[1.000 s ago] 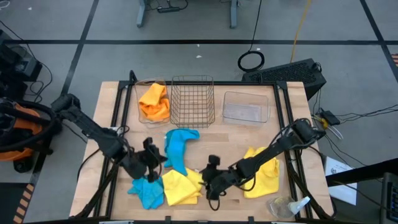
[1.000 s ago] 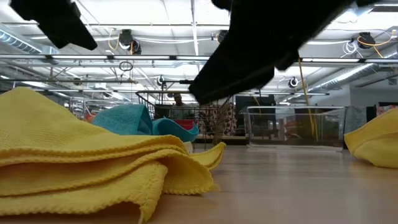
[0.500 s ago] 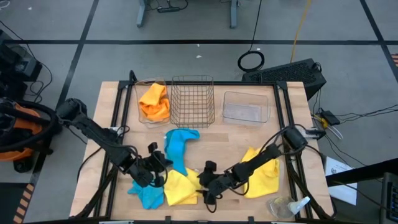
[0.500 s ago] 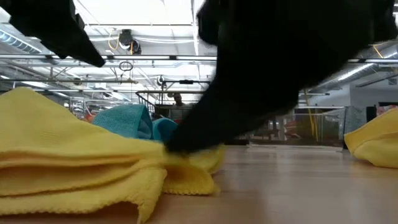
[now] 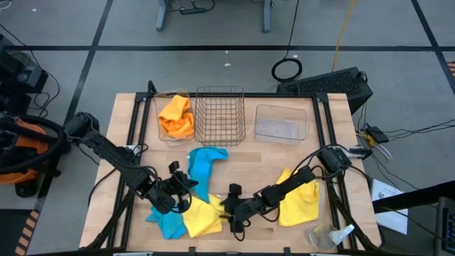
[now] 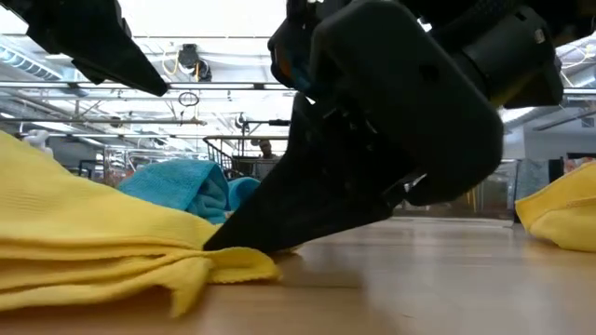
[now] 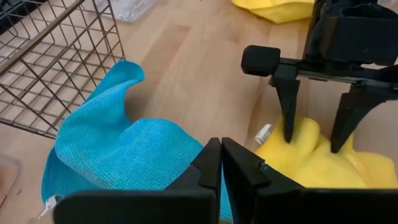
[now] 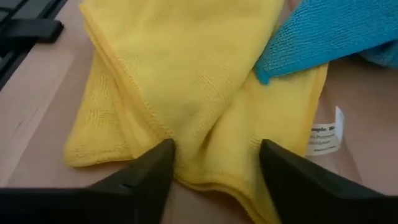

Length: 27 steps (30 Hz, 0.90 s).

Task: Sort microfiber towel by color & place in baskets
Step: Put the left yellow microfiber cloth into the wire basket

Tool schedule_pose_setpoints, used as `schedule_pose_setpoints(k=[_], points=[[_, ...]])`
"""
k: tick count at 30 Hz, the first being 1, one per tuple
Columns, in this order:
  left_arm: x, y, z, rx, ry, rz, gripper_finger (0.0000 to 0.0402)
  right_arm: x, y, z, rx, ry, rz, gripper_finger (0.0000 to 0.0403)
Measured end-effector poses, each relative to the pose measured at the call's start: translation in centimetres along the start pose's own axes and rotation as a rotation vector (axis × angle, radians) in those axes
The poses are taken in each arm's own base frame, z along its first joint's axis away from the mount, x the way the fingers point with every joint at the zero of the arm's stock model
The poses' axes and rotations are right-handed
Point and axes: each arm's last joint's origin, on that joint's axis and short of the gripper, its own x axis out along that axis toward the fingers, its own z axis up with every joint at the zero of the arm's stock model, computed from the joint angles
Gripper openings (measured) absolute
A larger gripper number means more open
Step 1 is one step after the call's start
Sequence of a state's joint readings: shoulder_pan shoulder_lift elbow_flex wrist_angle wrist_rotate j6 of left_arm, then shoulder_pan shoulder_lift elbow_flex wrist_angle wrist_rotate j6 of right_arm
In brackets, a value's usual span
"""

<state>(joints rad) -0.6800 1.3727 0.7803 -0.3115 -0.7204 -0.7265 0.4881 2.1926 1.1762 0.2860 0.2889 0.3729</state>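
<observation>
A folded yellow towel lies flat near the table's near edge, and also shows in the right wrist view and the low view. One blue towel lies behind it and another to its left. A second yellow towel lies on the right. The left clear tub holds an orange towel. The wire basket and the right clear tub stand beside it. My right gripper is open at the yellow towel's right edge. My left gripper is shut, raised over the blue towel. My right gripper is open with both fingertips down on the folded yellow towel at its right-hand edge, a bunched fold standing between them. It comes slanting down from the table's right. The towel lies on the table, several layers, its edge rucked up beside the fingertip.
The three containers stand in a row along the table's far edge. A clear crumpled bag lies at the near right corner. Bare wood shows between the towels and the containers. Cables and a dark case lie on the floor beyond the table.
My right gripper has moved toward the table's left and down onto the yellow towel's right edge. That edge has slid left and bunched up, while the rest of the towel has stayed put. My left gripper has shifted slightly toward the table's right.
</observation>
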Motion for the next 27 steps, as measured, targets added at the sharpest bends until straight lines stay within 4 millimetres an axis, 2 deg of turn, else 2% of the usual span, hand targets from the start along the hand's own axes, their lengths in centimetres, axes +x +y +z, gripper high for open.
schedule_pose_setpoints(k=[5, 13, 17, 22, 27], points=[[0.0, -0.1, 0.1, -0.011, -0.011, -0.008, 0.0020, -0.9, -0.2, 0.0, -0.020, 0.079, -0.015, 0.0143], [0.0, -0.1, 0.2, -0.015, -0.027, 0.005, 0.0020, -2.8, -0.3, 1.3, -0.077, 0.103, -0.011, 0.0014], [0.0, -0.3, 0.4, -0.035, -0.044, -0.010, 0.0020, -4.5, -0.4, 2.3, -0.115, 0.119, -0.017, 0.0015], [0.0, -0.8, 1.0, -0.039, -0.109, -0.035, 0.0020, -7.8, -0.9, 4.4, -0.168, 0.128, -0.043, 0.0008], [0.8, -2.1, 1.7, 0.047, -0.211, -0.072, 0.0020, -11.0, -1.4, 6.3, -0.179, 0.096, -0.095, 0.0005]])
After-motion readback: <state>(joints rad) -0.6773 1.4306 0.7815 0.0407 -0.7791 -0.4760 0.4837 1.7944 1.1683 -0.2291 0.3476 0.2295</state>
